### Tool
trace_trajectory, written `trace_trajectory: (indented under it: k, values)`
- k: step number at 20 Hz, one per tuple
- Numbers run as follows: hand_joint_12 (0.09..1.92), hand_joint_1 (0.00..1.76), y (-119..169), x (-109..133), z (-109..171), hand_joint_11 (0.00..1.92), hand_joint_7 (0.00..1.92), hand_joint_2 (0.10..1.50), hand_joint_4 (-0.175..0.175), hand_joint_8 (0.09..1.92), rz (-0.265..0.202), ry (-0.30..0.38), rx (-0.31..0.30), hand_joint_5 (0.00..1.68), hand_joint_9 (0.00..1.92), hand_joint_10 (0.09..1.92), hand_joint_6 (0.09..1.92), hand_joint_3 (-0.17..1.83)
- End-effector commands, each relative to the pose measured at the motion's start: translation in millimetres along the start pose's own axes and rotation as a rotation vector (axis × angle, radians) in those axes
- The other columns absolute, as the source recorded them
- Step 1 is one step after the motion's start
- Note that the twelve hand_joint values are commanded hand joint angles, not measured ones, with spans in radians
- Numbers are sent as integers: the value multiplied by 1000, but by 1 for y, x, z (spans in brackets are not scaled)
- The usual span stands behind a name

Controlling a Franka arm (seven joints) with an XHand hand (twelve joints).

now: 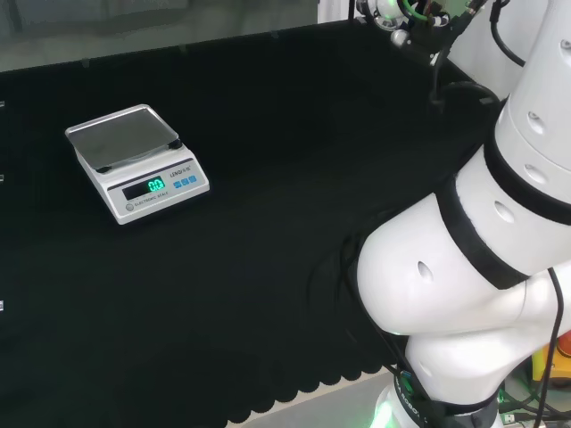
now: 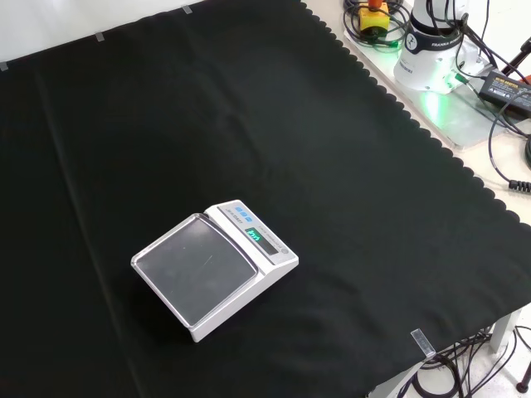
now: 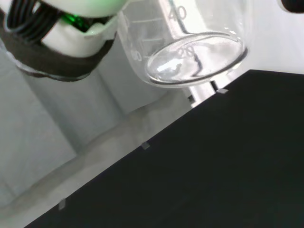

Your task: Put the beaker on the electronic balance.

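From my remote station, I am looking at the electronic balance (image 1: 136, 160) sitting alone on the black-draped surface (image 1: 268, 267), toward the left in the head view, its lit green display facing the near edge. In the front view the electronic balance (image 2: 214, 268) is resting low and left of centre, its weighing pan bare and the cloth (image 2: 249, 124) around it lying open, with nothing standing between it and the arm's side. The arm's white links (image 1: 482, 250) are looming at the right of the head view, and its base (image 2: 431, 50), glowing green, is standing beyond the cloth's scalloped edge at the front view's upper right, beside cables and a power brick (image 2: 506, 83). In the wrist view, the beaker (image 3: 190, 47), clear glass with printed graduations, is hanging close before the camera, its round bottom raised well above the cloth (image 3: 213, 166), next to a blurred white and black part of the robot hand (image 3: 61, 38). I cannot tell whether the robot hand's fingers are wrapped around the beaker.
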State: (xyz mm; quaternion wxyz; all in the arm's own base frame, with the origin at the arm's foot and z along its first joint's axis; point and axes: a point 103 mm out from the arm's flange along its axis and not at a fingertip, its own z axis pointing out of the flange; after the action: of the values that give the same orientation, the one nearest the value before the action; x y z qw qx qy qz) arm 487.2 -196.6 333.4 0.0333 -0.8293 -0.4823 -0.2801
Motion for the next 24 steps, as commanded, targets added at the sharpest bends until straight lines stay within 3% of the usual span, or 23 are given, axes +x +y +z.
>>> trace_trajectory:
  k: [1,7,12,19,24]
  values:
    - [928,1168,7,6,-6,1310,1814,589,-19,192,64,-33,-38,1271,1866,146,752,806]
    - [927,1168,11,17,-15,1311,1816,588,-20,190,34,-59,-36,1272,1867,144,750,808]
    - [926,1168,24,26,-13,1311,1817,586,-20,188,-36,-77,1,1273,1868,142,749,810]
    - [924,1169,46,68,41,1312,1818,585,-21,186,-181,-169,139,1274,1869,140,748,812]
    - [923,1169,54,101,88,1311,1819,584,-21,185,-293,-190,258,1275,1870,139,747,813]
